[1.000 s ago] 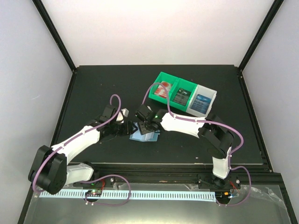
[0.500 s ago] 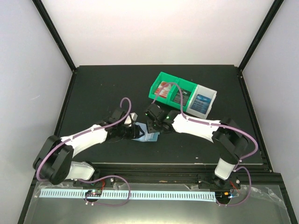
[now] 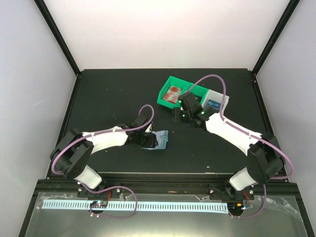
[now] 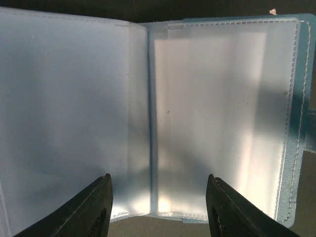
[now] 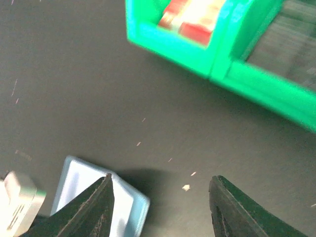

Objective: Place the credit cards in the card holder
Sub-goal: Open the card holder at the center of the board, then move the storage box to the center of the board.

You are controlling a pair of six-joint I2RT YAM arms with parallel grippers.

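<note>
The card holder lies open on the black table, its clear pockets facing up. They fill the left wrist view. My left gripper is open and empty at the holder's near edge, one finger on each side of the fold. My right gripper is open and empty above bare table between the holder and the bins. A corner of the holder shows by its left finger. Red-and-white credit cards lie in a green bin. Blue cards lie in the white bin.
Three joined bins stand at the back right: two green and one white. The right arm covers most of the middle one. Blurred dark cards show in it in the right wrist view. A black frame rail runs along the near edge.
My right gripper has left the holder and moved up and right towards the bins. My left gripper has moved right onto the holder's edge. The holder now lies open and flatter.
</note>
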